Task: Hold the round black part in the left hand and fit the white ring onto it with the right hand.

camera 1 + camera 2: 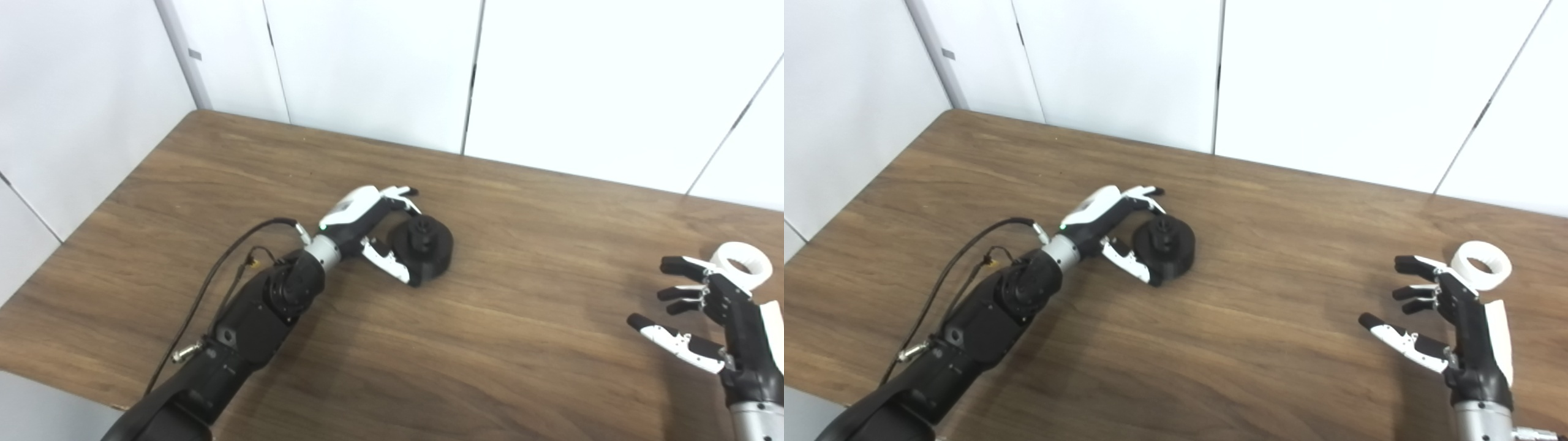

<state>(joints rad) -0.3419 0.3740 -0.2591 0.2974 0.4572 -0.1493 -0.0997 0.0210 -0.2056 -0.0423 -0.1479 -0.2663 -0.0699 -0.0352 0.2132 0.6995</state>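
The round black part [424,248] sits flat on the bench [502,343], stub upward, and the left hand [367,229] is cupped around its near side — fingers [398,195] curled over the far rim, thumb low at the front, touching but not yet visibly lifting it. Best to squeeze on the outer wall and keep that centre stub clear. Over on the right, the white ring [744,262] lies well apart, just beyond the right hand [716,318], whose fingers are spread and empty — it wants a pinch on the ring's rim, hole kept level for the fit.
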